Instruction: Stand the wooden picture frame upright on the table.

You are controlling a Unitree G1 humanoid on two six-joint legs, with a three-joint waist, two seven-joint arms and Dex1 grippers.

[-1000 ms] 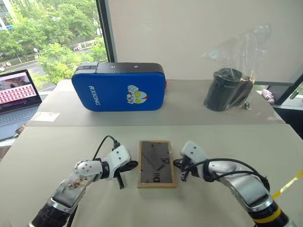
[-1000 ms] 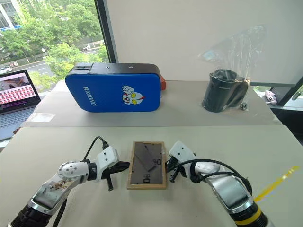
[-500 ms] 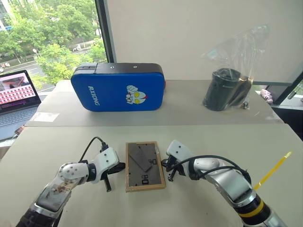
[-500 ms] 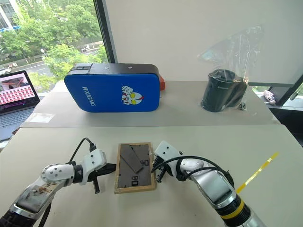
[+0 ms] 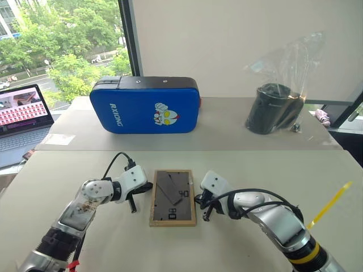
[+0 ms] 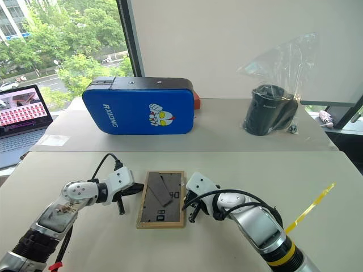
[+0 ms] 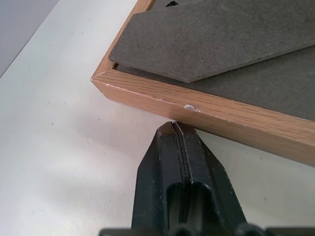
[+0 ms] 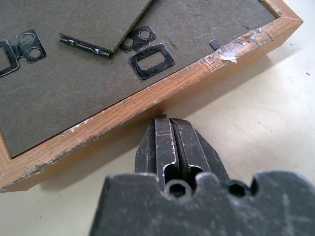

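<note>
While wooden picture frame [image 5: 173, 198] lies back-up on table [image 5: 238, 170], left gripper [image 7: 173, 129] and right gripper [image 8: 166, 121], both closed and empty, flank it.

Soft, even daylight enters from a window [image 5: 62, 51] on the left; shadows are faint, wrist close-ups perhaps slightly soft.

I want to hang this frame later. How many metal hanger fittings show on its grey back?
2: a sawtooth hanger with its two-hole plate near the light-wood picture frame's edge, and another such hanger farther along. The stand flap may hide more.
</note>
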